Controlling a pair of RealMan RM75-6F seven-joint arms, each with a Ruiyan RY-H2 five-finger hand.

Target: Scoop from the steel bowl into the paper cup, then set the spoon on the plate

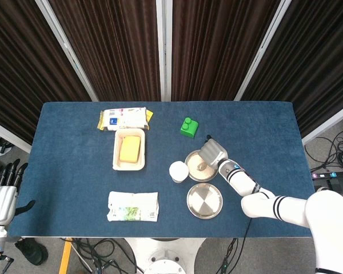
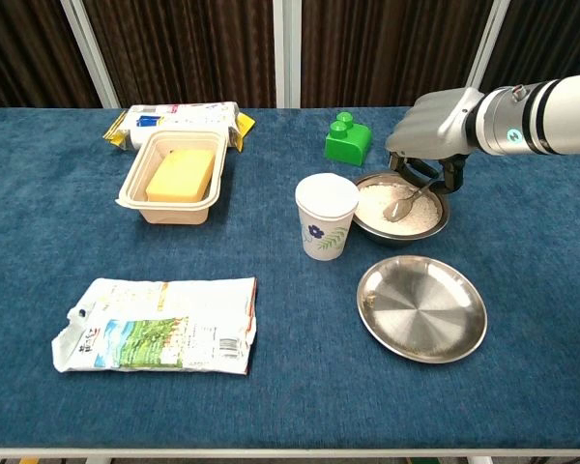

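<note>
The steel bowl [image 2: 437, 220] [image 1: 191, 165] holds a pale grain and stands right of the white paper cup [image 2: 326, 216] [image 1: 178, 171]. My right hand [image 2: 439, 121] [image 1: 211, 152] hovers over the bowl and holds a metal spoon [image 2: 404, 204], whose tip dips into the grain. The empty steel plate [image 2: 421, 307] [image 1: 204, 200] lies just in front of the bowl. My left hand [image 1: 3, 193] hangs off the table's left edge with its fingers apart and nothing in it.
A green block [image 2: 347, 137] stands behind the bowl. A tray with a yellow block [image 2: 177, 177], a snack packet [image 2: 179, 117] behind it and a flat printed pouch [image 2: 159, 324] lie on the left half of the blue table [image 2: 522, 290].
</note>
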